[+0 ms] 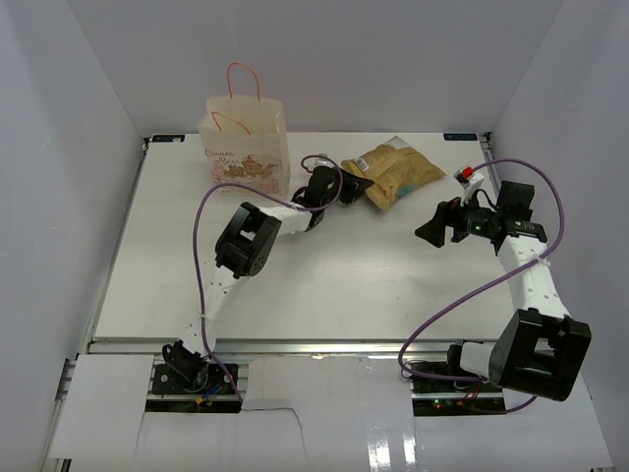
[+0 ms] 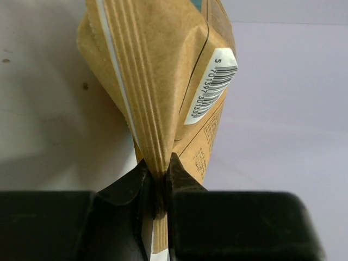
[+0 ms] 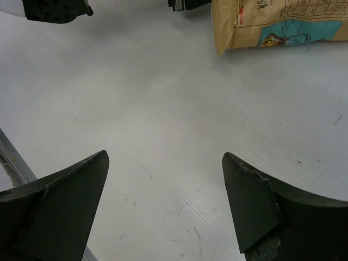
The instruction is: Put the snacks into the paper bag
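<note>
A large tan crinkly pouch [image 1: 396, 172] lies at the back middle of the table. My left gripper [image 1: 356, 184] is shut on the crimped seam at its left end; in the left wrist view the pouch [image 2: 163, 81] hangs out from between the closed fingers [image 2: 185, 179]. The cream paper bag [image 1: 246, 147] with orange cord handles stands upright at the back left, just left of that gripper. My right gripper [image 1: 429, 232] is open and empty, to the right of the pouch; its wrist view shows a corner of the pouch [image 3: 272, 24] ahead. Other snacks are out of view.
White walls enclose the table on three sides. A small red and white item [image 1: 466, 175] sits near the right arm at the back right. Purple cables loop over both arms.
</note>
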`<act>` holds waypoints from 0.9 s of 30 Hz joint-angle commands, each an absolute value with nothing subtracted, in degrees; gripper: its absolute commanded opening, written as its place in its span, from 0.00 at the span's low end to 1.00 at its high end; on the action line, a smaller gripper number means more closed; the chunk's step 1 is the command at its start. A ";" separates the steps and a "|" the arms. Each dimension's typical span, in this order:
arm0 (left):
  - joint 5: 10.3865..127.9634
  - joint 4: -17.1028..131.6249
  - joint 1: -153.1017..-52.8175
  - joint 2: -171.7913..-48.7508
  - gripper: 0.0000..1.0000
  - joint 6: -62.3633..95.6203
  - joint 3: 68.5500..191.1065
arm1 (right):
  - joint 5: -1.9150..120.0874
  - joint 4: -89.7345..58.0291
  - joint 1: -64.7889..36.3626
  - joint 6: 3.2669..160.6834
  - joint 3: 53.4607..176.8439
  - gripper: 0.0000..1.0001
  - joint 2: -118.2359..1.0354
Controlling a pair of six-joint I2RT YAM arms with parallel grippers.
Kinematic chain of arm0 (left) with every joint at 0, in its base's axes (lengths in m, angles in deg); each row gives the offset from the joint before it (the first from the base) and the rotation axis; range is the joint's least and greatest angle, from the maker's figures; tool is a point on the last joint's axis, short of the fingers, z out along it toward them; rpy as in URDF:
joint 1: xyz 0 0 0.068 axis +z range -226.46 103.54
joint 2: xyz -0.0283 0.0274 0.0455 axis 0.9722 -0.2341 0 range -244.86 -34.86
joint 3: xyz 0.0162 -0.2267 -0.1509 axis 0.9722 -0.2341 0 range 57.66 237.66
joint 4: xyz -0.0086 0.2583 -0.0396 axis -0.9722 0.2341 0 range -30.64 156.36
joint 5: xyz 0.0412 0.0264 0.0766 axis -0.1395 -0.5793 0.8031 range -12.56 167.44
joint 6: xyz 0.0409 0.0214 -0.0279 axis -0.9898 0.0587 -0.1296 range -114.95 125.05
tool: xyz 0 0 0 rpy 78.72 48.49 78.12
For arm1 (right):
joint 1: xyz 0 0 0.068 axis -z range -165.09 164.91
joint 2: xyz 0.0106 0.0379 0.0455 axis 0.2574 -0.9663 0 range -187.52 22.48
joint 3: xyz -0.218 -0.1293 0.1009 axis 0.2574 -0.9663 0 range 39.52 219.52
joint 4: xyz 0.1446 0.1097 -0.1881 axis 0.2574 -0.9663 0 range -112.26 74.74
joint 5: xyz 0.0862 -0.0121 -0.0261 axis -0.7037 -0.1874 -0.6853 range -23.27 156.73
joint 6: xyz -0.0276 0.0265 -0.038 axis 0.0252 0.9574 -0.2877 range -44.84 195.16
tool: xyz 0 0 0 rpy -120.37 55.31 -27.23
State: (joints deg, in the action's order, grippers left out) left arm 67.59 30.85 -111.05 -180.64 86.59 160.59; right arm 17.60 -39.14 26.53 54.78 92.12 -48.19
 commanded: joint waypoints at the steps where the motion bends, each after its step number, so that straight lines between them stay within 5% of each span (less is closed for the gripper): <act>1: 64.78 25.18 -110.30 -179.10 0.15 85.39 160.85 | 15.22 -39.78 26.78 53.37 92.43 0.90 -46.78; 5: 60.75 22.80 -109.51 -176.55 0.00 80.82 159.09 | 15.05 -41.01 26.69 52.40 93.39 0.89 -46.60; 15: 49.06 40.79 -107.57 -157.49 0.00 50.61 153.81 | 15.14 -42.68 26.87 49.15 97.87 0.88 -46.43; 27: 52.47 75.97 -107.40 -141.67 0.00 8.52 163.57 | 13.99 -42.51 26.87 47.56 100.87 0.88 -46.60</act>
State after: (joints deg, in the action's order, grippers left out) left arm 52.14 68.12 -107.57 -147.35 23.51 160.99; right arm 15.55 -42.48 26.53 48.70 98.35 -47.63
